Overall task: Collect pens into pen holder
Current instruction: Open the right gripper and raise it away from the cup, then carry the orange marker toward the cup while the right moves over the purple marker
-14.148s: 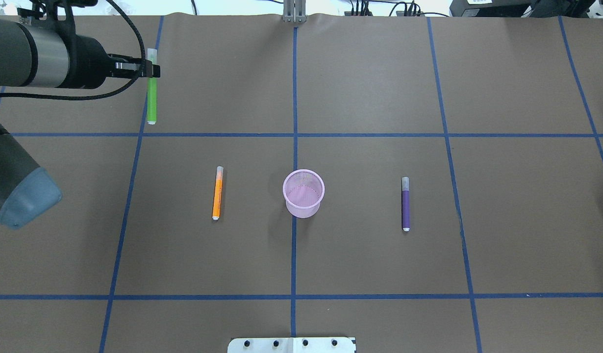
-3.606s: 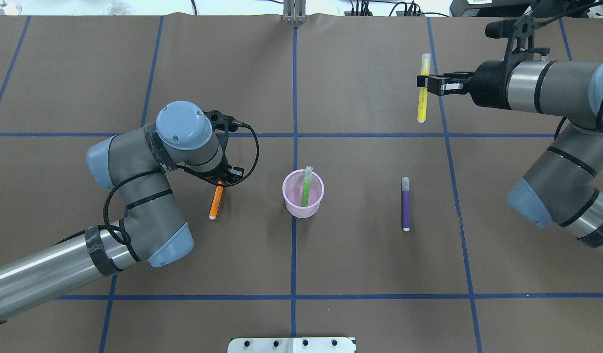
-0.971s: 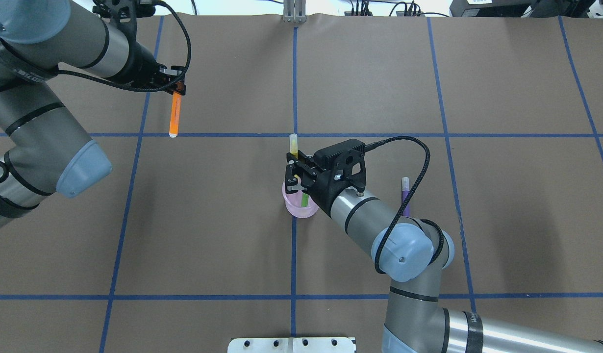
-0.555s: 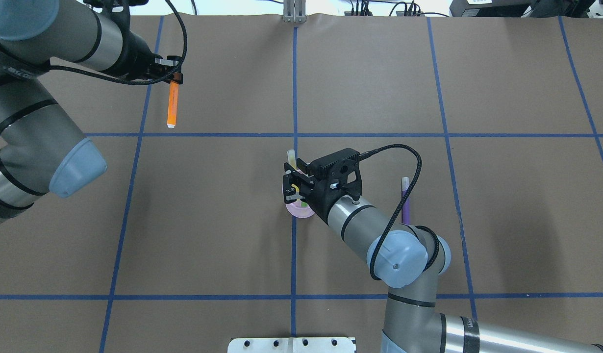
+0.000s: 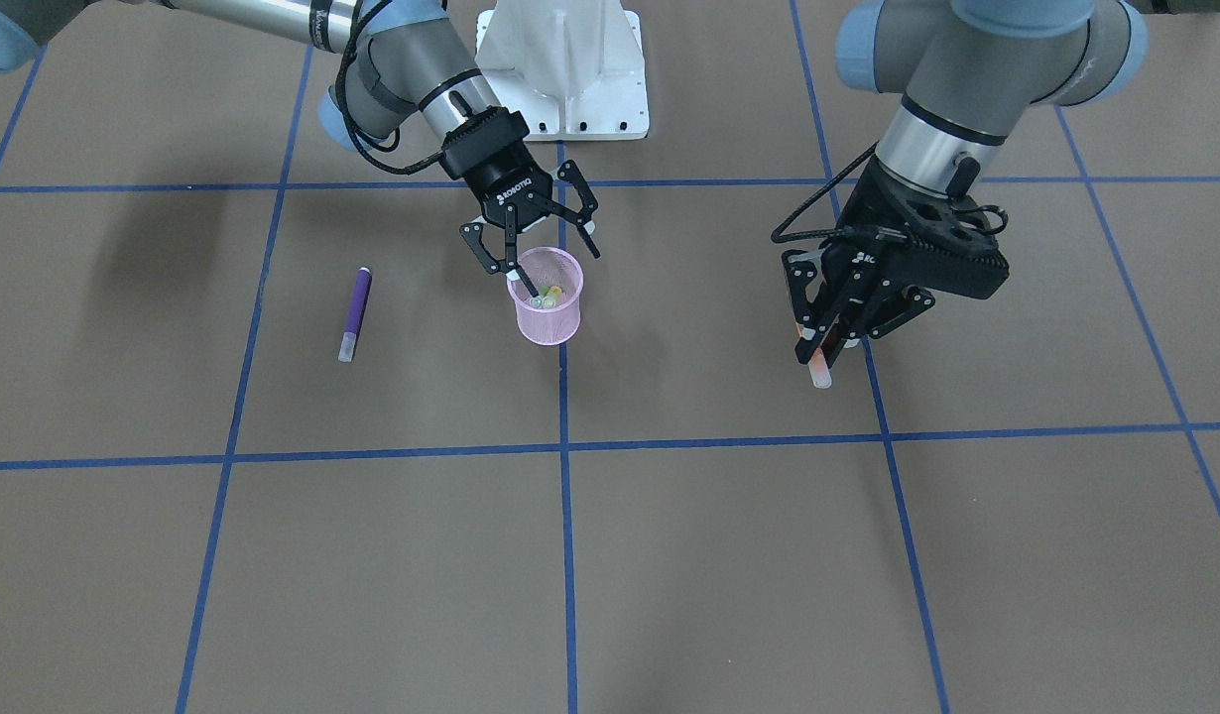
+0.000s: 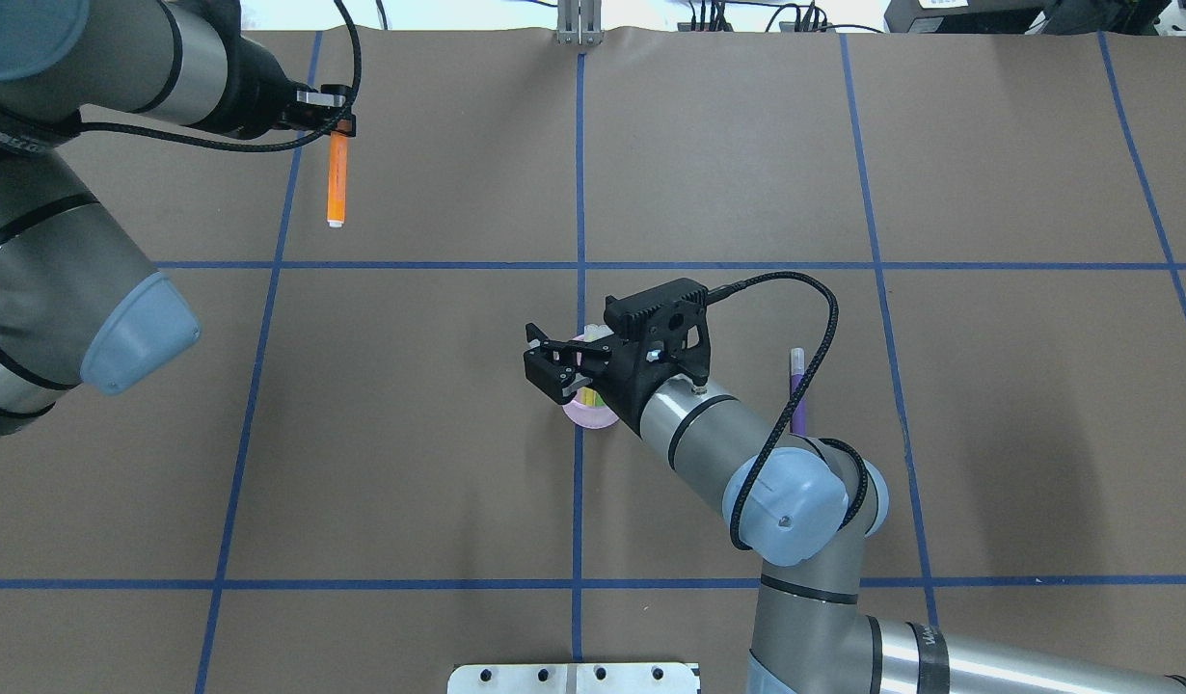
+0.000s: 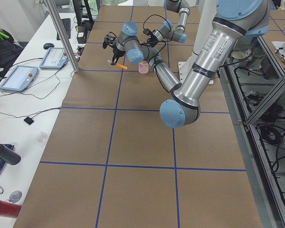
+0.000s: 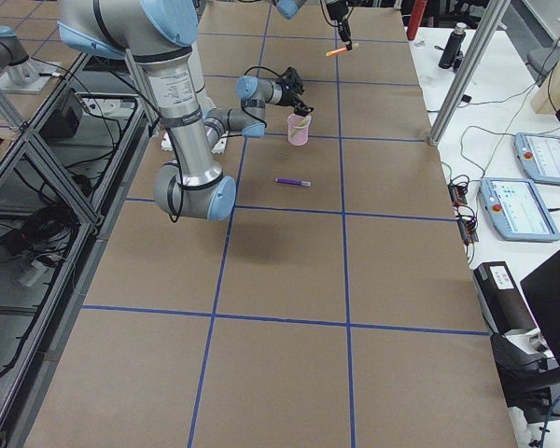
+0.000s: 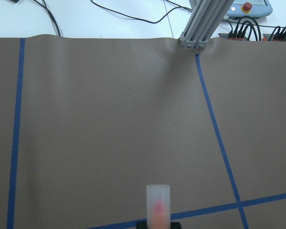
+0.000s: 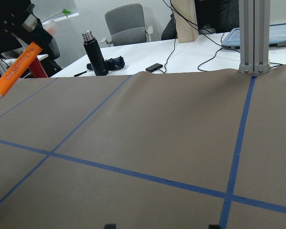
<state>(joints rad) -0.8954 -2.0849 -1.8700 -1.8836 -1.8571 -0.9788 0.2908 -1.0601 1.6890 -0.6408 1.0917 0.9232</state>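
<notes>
Your right gripper (image 5: 543, 260) hangs just over the pink wire-mesh pen holder (image 5: 550, 325). Its fingers are spread wide and there is nothing between them. Right under those fingers, inside the cup, you can see the cap ends of the green pen (image 5: 537, 300) and the yellow pen (image 5: 554, 292). They sit side by side, close to the rim.

The purple pen (image 5: 355, 309) lies flat on the brown-paper table (image 5: 670, 555). It is out to that gripper's own right, well apart from both the gripper and the cup.

Your left gripper (image 6: 335, 108) is clamped on the orange pen (image 6: 336, 183), gripping it near the cap end. The pale cap pokes out one side of the fingers and the orange barrel runs out the other. The side views show the pen held roughly level in the air, clear of the table. The pen holder stands well away from this gripper, toward the table's middle.
</notes>
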